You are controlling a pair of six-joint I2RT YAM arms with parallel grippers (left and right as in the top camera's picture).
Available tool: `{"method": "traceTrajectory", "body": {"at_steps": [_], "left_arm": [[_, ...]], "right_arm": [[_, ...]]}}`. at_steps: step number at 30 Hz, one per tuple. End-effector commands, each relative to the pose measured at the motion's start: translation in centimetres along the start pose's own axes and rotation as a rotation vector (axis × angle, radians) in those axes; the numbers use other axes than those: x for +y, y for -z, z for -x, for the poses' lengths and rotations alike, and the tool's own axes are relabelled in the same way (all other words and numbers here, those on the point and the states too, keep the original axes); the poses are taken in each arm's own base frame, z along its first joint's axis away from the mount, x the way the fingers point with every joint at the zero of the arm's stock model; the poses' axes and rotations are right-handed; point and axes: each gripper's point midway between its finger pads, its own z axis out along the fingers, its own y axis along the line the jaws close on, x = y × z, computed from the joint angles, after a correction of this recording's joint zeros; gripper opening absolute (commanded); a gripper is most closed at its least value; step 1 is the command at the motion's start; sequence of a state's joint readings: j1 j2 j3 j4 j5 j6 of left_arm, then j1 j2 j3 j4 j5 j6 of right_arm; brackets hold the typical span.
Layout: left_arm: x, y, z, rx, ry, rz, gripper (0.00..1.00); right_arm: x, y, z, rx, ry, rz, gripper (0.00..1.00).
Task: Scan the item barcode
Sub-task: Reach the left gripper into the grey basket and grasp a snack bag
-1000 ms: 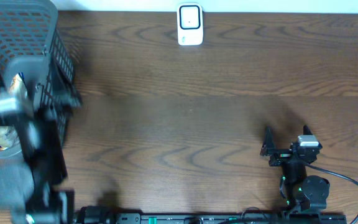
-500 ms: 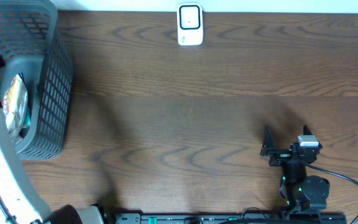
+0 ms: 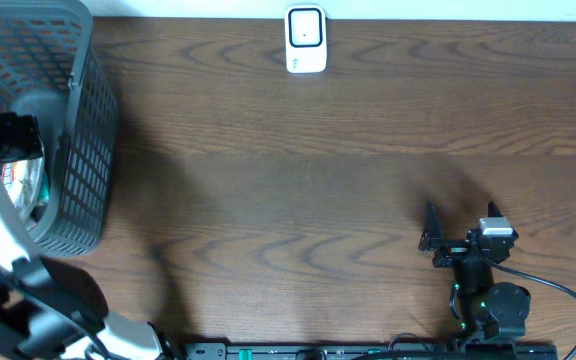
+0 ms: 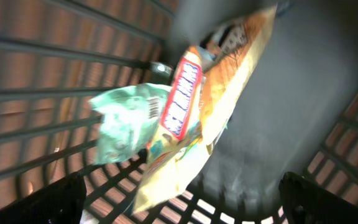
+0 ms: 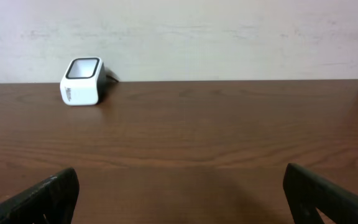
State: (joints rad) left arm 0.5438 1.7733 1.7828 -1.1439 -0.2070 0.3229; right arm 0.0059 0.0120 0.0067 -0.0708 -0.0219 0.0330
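Observation:
In the left wrist view, snack packs lie in the dark plastic basket (image 4: 328, 74): a pale green packet (image 4: 120, 127) with a barcode (image 4: 153, 109) showing, a red, white and blue candy bar (image 4: 182, 93), and a yellow-orange bag (image 4: 229, 81) beneath them. My left gripper (image 4: 182, 211) hangs open above them inside the basket (image 3: 78, 150), touching nothing. From overhead the left gripper (image 3: 16, 140) sits over the packs. The white scanner (image 3: 306, 40) stands at the table's far edge, also facing the right wrist camera as the scanner (image 5: 82, 81). My right gripper (image 3: 462, 222) rests open and empty at the near right.
The basket fills the table's far left corner, its lattice walls close around the left gripper. Brown wooden tabletop (image 3: 298, 190) lies between basket, scanner and right arm. A pale wall (image 5: 229, 37) rises behind the scanner.
The left arm has swung over the basket and its gripper has come down inside it, above the packs. The right arm has not moved.

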Motion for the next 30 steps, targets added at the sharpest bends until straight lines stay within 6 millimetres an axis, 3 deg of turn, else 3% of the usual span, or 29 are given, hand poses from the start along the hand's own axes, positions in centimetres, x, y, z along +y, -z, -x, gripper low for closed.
{"method": "traceTrajectory", "body": {"at_steps": [1,7,11,15,22,23,25,29,30], "left_arm": [[-0.8,-3.0,-0.3,0.060,-0.054,-0.037,0.98],[-2.0,-7.5,-1.4,0.167,-0.196,-0.073,0.98],[-0.4,-10.0,-2.0,0.234,-0.228,0.051,0.98],[0.2,-11.4,-1.4,0.236,-0.227,0.101,0.98],[-1.3,-13.5,-1.3,0.238,-0.226,0.038,0.99],[-1.4,-13.7,-1.4,0.244,-0.228,0.035,0.94],[-1.6,-14.2,-1.6,0.254,-0.231,0.032,0.67],[-1.4,-14.1,-1.4,0.247,-0.228,0.043,0.43],[-1.4,-14.0,-1.3,0.244,-0.215,0.045,0.42]], "right_arm": [[0.0,0.0,-0.1,0.000,0.012,-0.002,0.99],[0.0,0.0,-0.1,0.001,0.012,-0.002,0.99],[0.0,0.0,-0.1,0.001,0.012,-0.002,0.99],[0.0,0.0,-0.1,0.001,0.012,-0.002,0.99],[0.0,0.0,-0.1,0.001,0.012,-0.003,0.99],[0.0,0.0,-0.1,0.001,0.012,-0.002,0.99],[0.0,0.0,-0.1,0.001,0.012,-0.002,0.99],[0.0,0.0,-0.1,0.001,0.012,-0.002,0.99],[0.0,0.0,-0.1,0.001,0.012,-0.003,0.99]]}}
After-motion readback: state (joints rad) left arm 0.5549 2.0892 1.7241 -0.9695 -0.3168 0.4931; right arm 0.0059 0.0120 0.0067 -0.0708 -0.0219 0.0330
